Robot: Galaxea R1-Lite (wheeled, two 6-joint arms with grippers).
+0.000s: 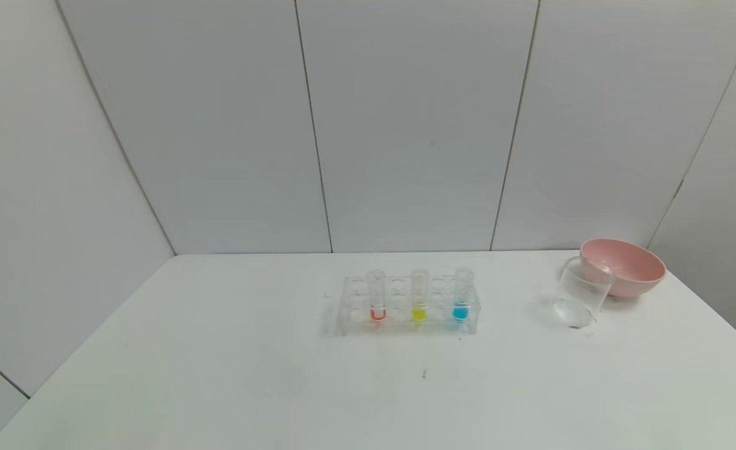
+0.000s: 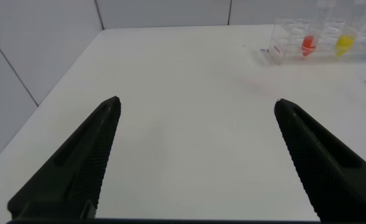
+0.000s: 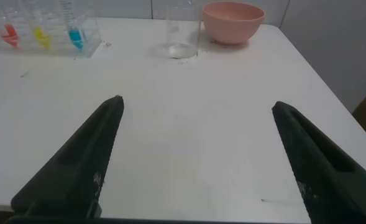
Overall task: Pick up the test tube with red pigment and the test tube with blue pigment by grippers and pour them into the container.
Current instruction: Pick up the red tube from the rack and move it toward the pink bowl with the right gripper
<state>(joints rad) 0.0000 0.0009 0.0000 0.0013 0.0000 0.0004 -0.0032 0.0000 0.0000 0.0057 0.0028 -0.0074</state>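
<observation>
The left gripper (image 2: 195, 109) hangs low over the bare near-left part of the white bench (image 1: 218, 375), its fingers (image 2: 77, 162) spread wide and holding nothing. It is out of the head view and well short of the clear tube rack (image 1: 408, 306). In the rack, three tubes stand upright: the test tube with red pigment (image 1: 377, 297) at the left, a yellow-liquid tube (image 1: 419, 295) in the middle and the test tube with blue pigment (image 1: 462, 295) at the right. Farther right stands the container (image 1: 580, 297), empty, just beside the pink bowl (image 1: 624, 265). The right gripper (image 3: 195, 109) waits equally wide and empty over the near-right bench.

Nothing is picked yet. Each arm should probably take the tube on its own side, gripping high on the glass and lifting straight up so the rack stays put and the yellow tube is not knocked.
</observation>
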